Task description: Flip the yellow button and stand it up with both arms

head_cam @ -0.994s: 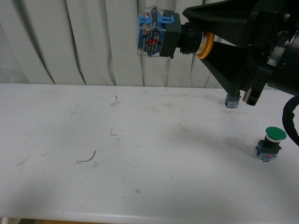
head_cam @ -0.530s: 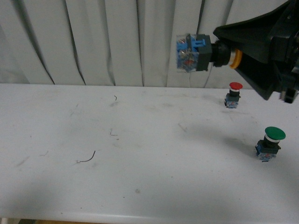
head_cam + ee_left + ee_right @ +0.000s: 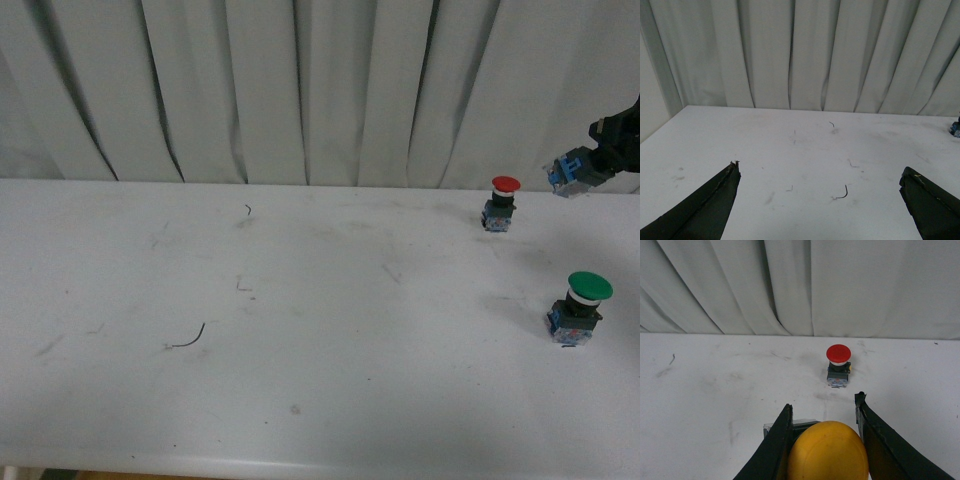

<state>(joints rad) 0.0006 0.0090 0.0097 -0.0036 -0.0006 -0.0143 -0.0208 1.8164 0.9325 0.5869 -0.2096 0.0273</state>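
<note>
Surface: broad white tabletop [image 3: 300, 300], scuffed and marked with faint grey smudges.
Backdrop: pale pleated curtain [image 3: 300, 90] hanging along the rear edge of the surface.
Yellow button: small push-button with a yellow-orange mushroom cap and blue contact block [image 3: 827, 450], held in the air at the far right of the front view, seen against the curtain, to the right of the red piece and beyond the green one; the blue block pointed toward the robot's left, the cap faced the right wrist camera.
Right jaws: two black wedge-shaped fingers, one on either side of the yellow cap, pinching the yellow button.
Left jaws: two black wedge-shaped fingers, spread wide, nothing between them, bare surface below.
Red button: small red-capped push-button [image 3: 503, 203], upright near the rear right of the surface, apart from the held piece.
Green button: larger green-capped push-button [image 3: 580, 305], upright at the right, nearer the robot.
Scrap: thin curved dark wire [image 3: 188, 338], lying on the left half of the surface.
</note>
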